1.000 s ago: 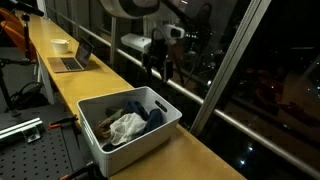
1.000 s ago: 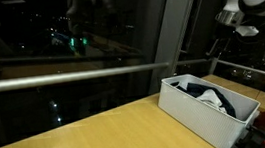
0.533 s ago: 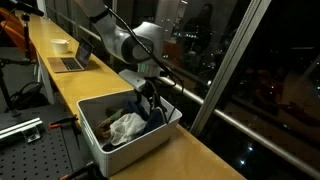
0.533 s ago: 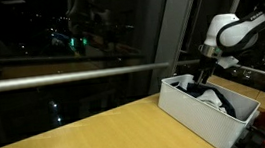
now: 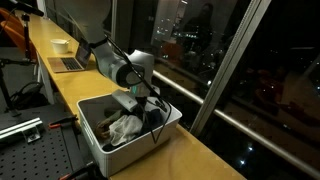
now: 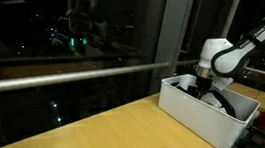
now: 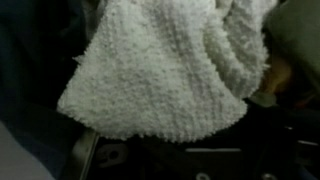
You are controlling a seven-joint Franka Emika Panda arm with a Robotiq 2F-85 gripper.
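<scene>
Towel (image 7: 165, 70) fills the wrist view, white and nubbly, bunched right beneath the claw (image 5: 148, 108) and so close that it hides nearly everything else. In an exterior view the same towel shows as a crumpled heap in the bin (image 5: 140, 150), just beside the claw. The claw is down inside the walls, its tips lost among the fabric. Touching the towel? Looks that way, but the contact itself is hidden. Fingers apart or together, I cannot tell: the wrist view gives only a dark sliver of hardware at its lower edge, and both exterior views are too small and dim.

Right against the claw, next to the towel, lies darker cloth (image 5: 155, 120), blue-black, which also borders the towel in the wrist view.

So where are we? By my reading, the reach into the bin is made and the claw is at the towel. No firm grip shows, and the towel lies in the bin, with nothing raised above the rim. A closed grip and a lift are not done, as far as these pictures show.

Outward now: the bin sits on a long wooden counter (image 5: 195, 158) that runs away behind the claw, along a dark window (image 5: 260, 70). Far back from the claw on that counter stand an open laptop (image 5: 72, 60) and a pale cup (image 5: 61, 45) beyond it. In an exterior view the arm (image 6: 221, 56) bends down over the bin's far end.
</scene>
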